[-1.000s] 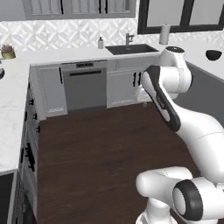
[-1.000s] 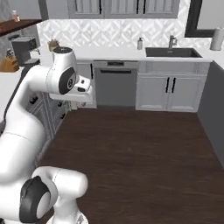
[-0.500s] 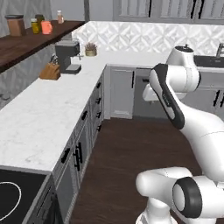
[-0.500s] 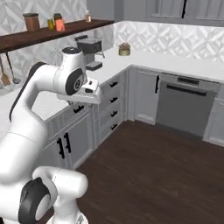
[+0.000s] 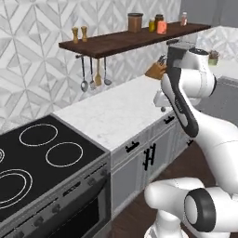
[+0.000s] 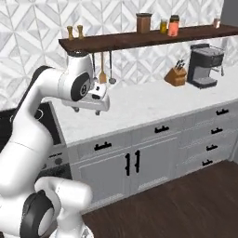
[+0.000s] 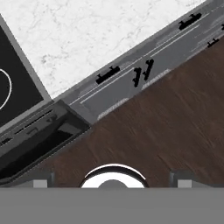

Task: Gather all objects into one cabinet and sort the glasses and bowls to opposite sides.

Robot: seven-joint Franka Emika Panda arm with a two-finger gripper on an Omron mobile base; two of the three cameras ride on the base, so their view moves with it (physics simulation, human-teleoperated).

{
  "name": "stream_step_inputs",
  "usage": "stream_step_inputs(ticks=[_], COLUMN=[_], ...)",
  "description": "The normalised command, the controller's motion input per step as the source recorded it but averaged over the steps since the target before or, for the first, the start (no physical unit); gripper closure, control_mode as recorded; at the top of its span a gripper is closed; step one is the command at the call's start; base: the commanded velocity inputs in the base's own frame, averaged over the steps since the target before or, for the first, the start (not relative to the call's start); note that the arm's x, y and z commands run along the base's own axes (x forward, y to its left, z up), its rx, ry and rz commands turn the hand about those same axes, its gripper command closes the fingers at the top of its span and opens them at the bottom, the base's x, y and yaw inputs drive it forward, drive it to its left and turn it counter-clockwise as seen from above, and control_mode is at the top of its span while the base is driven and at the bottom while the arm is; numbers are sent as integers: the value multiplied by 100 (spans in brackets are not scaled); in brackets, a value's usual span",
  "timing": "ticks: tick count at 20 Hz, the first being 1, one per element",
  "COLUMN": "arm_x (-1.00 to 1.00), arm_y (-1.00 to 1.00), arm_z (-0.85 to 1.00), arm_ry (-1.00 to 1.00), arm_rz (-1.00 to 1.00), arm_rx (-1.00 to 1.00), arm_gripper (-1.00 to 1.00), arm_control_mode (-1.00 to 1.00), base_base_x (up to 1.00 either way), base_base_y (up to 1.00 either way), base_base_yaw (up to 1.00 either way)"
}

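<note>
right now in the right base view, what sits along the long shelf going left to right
two wooden shakers → brown canister → small yellow jar → orange jar

The stovetop (image 5: 42, 158) runs off the frame's left edge (burners partly cut).

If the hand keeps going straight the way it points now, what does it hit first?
Probably the wood floor in front of the grey cabinet doors; the open hand points down at it, with nothing seen in between. Depth is unclear.
</note>
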Motion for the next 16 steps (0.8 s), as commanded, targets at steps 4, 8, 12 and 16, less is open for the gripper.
stream_step_inputs(ticks=[4,8,12,16], arm_x=[0,0,0,0], arm_y=[0,0,0,0], arm_z=[0,0,0,0], arm_ry=[0,0,0,0], arm_rz=[0,0,0,0], arm_rx=[0,0,0,0], arm_gripper=[-100,-100,-100,-100], arm_control_mode=[100,100,100,100], base_base_x=[30,31,51,61], base_base_y=[-21,-58,-94,-100], base_base_yaw=[91,77,36,12])
